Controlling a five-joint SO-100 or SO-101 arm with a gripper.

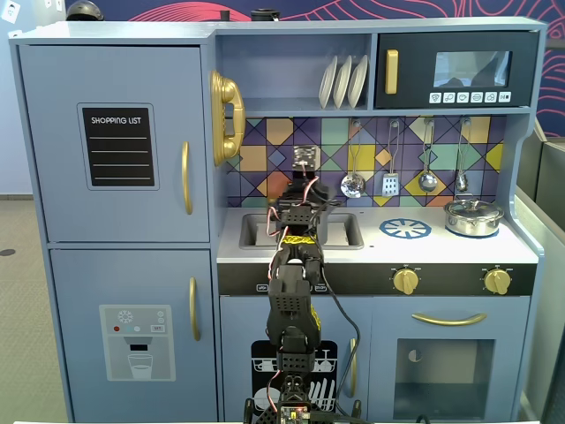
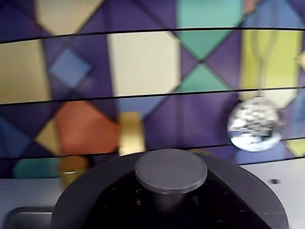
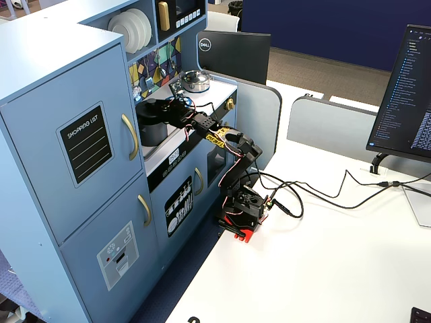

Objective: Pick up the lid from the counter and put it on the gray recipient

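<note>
The dark-gray lid (image 2: 90,195) fills the bottom of the wrist view, its round knob (image 2: 170,171) at the centre. In a fixed view the lid (image 3: 149,108) lies level just above the matte gray pot (image 3: 153,132), which stands in the sink. My gripper (image 3: 168,109) is at the lid's near edge and holds it there. Its fingertips are hidden in the wrist view. In a fixed view from the front, my arm (image 1: 291,291) reaches over the counter and covers the lid and most of the pot.
A shiny steel pot (image 1: 474,216) with its own lid stands on the right burner, and also shows in a fixed view (image 3: 196,81). Utensils (image 1: 393,181) hang on the tiled backsplash; a ladle bowl (image 2: 252,124) is close ahead. The sink rim (image 1: 347,231) surrounds the pot.
</note>
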